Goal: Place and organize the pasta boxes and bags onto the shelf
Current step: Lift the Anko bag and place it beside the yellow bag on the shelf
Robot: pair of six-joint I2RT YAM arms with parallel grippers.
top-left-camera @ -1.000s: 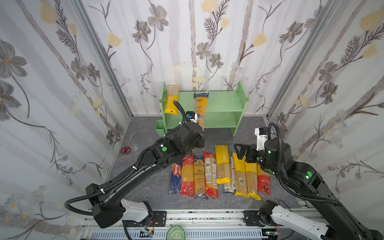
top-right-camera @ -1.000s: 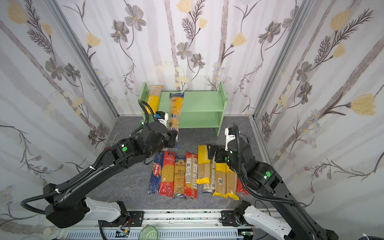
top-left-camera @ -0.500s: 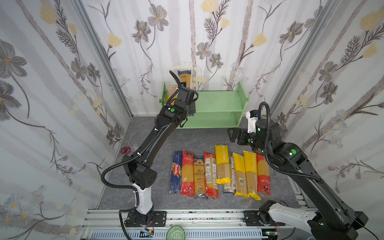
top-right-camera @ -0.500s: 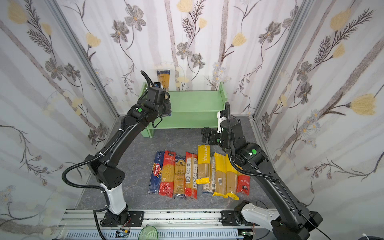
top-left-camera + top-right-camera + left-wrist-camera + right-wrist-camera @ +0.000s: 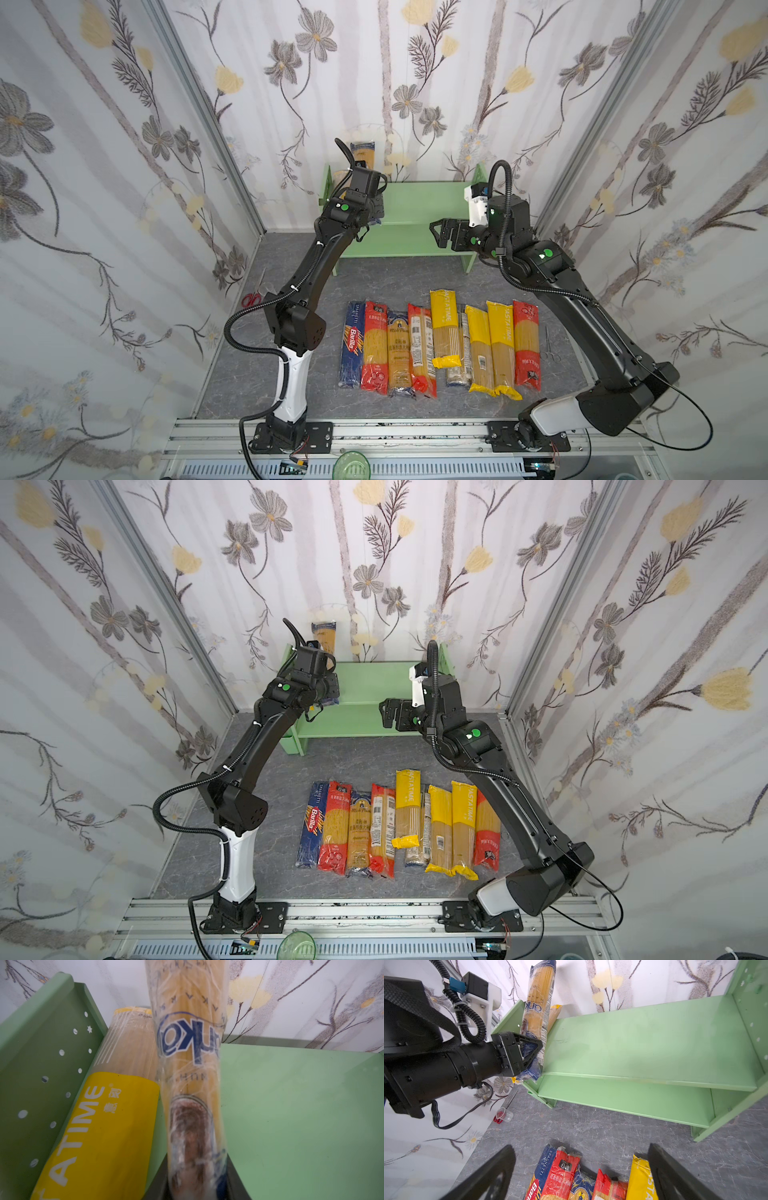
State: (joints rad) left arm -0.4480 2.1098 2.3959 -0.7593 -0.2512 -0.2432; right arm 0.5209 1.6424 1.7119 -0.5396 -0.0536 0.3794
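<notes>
**Two packs at the shelf, nine waiting on the desk**

I judge the task to be in its early part. One yellow pasta pack (image 5: 99, 1126) is on the top tier of the green shelf (image 5: 419, 199), at its left end, right against the perforated side panel. A second one, a clear bag with navy ends (image 5: 538, 1001), is just beside it, but it is not released yet. It stands almost upright, leaning a little, with its top high above the shelf and its lower end at the front edge of the top tier. I cannot tell if it rests on the board.

The other packs lie on the desk (image 5: 395, 282) in one row (image 5: 440, 345). I count nine, side by side, from the dark blue Barilla box (image 5: 352, 343) on the left to a red bag on the right. The lower tier of the shelf has nothing on it, as far as I see.

The left fingers (image 5: 529, 1038) are pinching the clear bag near its lower end, closed narrowly on the plastic and the spaghetti inside. The right fingers (image 5: 506, 1159) are spread wide and hold nothing. They hang in the air in front of the shelf, well apart from the row, and touch no pack.
</notes>
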